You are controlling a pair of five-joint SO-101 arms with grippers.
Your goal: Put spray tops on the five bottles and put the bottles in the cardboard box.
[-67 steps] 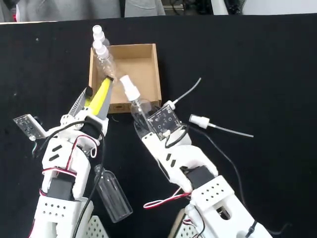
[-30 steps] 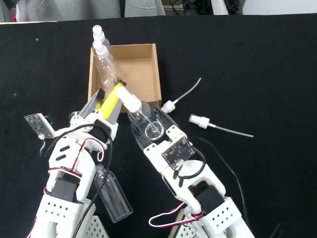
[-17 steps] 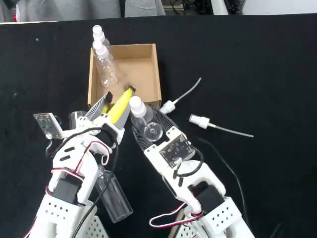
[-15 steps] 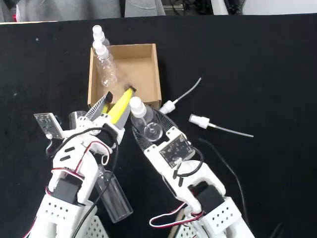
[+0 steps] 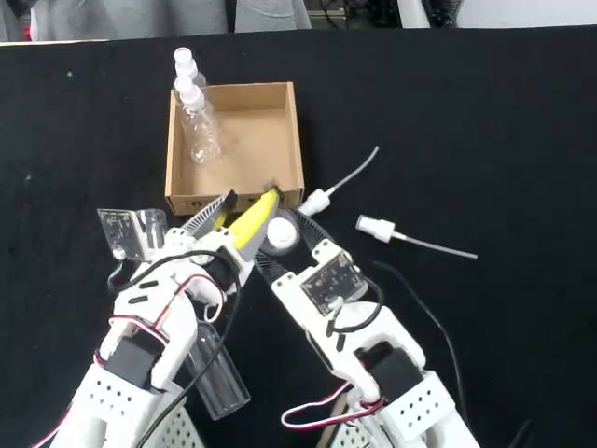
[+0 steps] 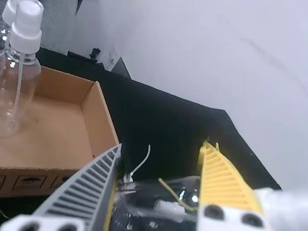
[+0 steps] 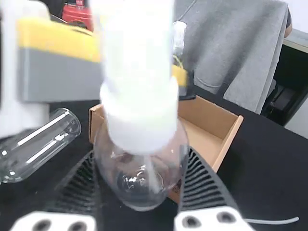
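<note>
My right gripper is shut on a clear bottle whose white spray top points up at the high camera, just in front of the cardboard box. My left gripper stands open at the box's near wall, its yellow finger right against that spray top. Two capped bottles stand in the box's far left corner. An uncapped bottle lies beside the left arm.
Two loose spray tops with long tubes lie on the black cloth right of the box, one near its corner and one farther right. The cloth beyond them is bare.
My left gripper has swung right, out of the box, to the held bottle's spray top. The right gripper has tipped the bottle more upright and drawn it back from the box.
</note>
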